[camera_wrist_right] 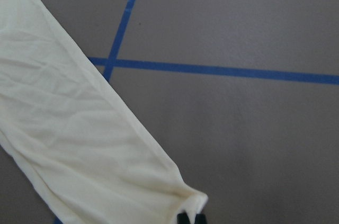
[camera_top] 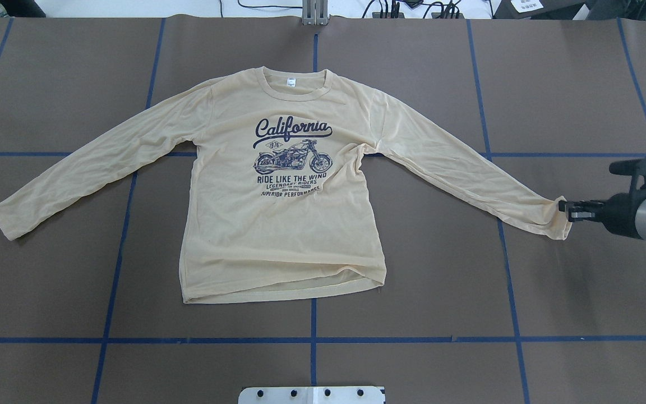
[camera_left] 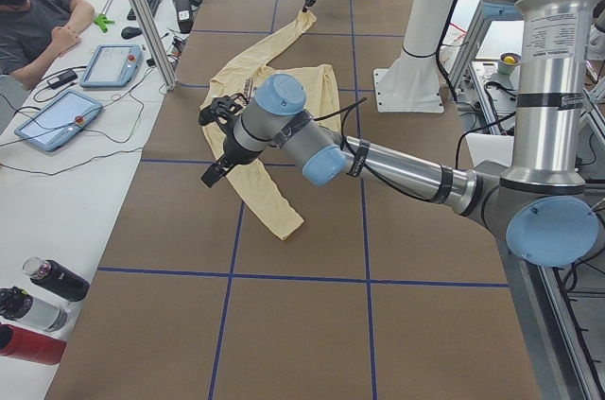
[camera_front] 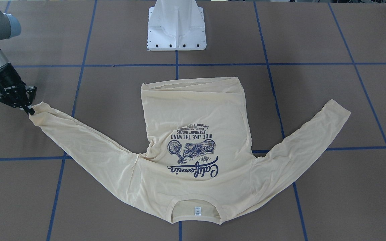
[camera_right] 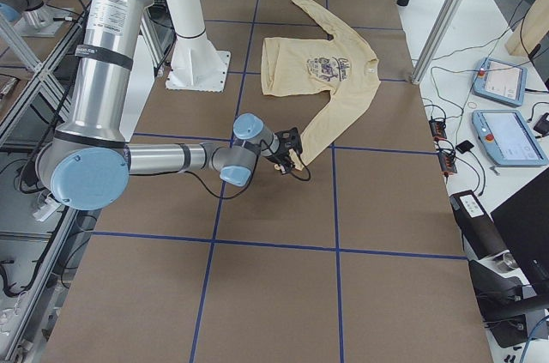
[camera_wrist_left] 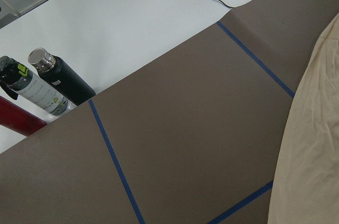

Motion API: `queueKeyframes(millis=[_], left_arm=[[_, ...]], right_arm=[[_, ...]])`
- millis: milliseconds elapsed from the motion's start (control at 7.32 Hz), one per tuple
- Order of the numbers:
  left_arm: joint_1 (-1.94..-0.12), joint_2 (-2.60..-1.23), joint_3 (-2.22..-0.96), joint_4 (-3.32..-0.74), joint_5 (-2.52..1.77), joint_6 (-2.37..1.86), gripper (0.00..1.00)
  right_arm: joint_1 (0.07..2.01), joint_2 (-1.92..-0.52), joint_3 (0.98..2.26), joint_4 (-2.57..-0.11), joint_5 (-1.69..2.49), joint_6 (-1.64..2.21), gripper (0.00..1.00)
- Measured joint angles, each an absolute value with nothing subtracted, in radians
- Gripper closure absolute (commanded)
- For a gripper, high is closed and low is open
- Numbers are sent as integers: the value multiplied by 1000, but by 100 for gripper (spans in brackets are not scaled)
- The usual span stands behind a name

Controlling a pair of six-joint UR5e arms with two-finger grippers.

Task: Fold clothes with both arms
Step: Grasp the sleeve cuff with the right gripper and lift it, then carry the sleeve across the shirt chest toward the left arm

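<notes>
The shirt lies flat on the tabletop, print up. Its neck label is toward the far edge and its hem toward my white base, with both sleeves spread out to the sides. My right fingers are pinched together on the very end of the right sleeve, and the cuff is bunched a little where I grip. In my right wrist view only the two black tips show, close together under the cuff's corner. My left fingers hang raised out past the shirt's left sleeve. They show only from the table's end, and they stand wide apart. The left sleeve lies flat, angled away from the body. Brown tabletop crossed by blue tape lines runs on all sides of the held cuff. Past the tabletop's left edge, bottles stand on a white surface.
</notes>
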State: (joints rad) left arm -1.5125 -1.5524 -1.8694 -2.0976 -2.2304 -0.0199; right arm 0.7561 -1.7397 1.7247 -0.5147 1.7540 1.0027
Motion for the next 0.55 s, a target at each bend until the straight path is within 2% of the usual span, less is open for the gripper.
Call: queueKeyframes(millis=[546], left_arm=[[-1511, -1552, -1868, -2097, -2231, -21, 0]], right_arm=[[825, -1345, 1866, -1082, 1804, 1042, 100]])
